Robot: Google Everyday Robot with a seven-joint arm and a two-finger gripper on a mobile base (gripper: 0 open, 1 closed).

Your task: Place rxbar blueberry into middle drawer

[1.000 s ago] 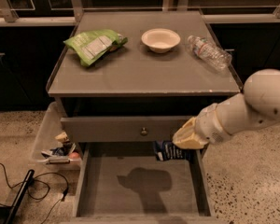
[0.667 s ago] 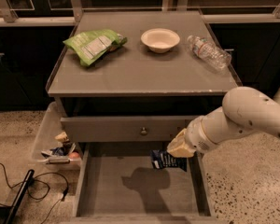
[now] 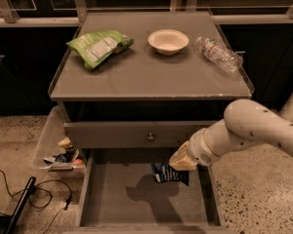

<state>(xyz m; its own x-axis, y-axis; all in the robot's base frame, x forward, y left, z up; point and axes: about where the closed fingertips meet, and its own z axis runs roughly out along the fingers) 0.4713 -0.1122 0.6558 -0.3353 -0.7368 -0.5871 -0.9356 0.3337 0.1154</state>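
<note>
The rxbar blueberry [image 3: 169, 174], a dark navy wrapper with white lettering, hangs from my gripper [image 3: 180, 162] at the end of the white arm that comes in from the right. The gripper is shut on the bar's upper right edge. The bar is held above the floor of the open middle drawer [image 3: 122, 206], near the drawer's back right part. Its shadow falls on the grey drawer floor a little in front of it and to the left.
Above the open drawer is a closed drawer front with a round knob [image 3: 150, 137]. On the cabinet top lie a green chip bag [image 3: 98, 45], a white bowl [image 3: 168, 40] and a plastic bottle [image 3: 218, 53]. A clear bin with clutter [image 3: 58, 152] and cables [image 3: 19, 199] are at the left.
The arm has moved left and down with the bar in the gripper. The bar is now further over the drawer and closer to its floor.
</note>
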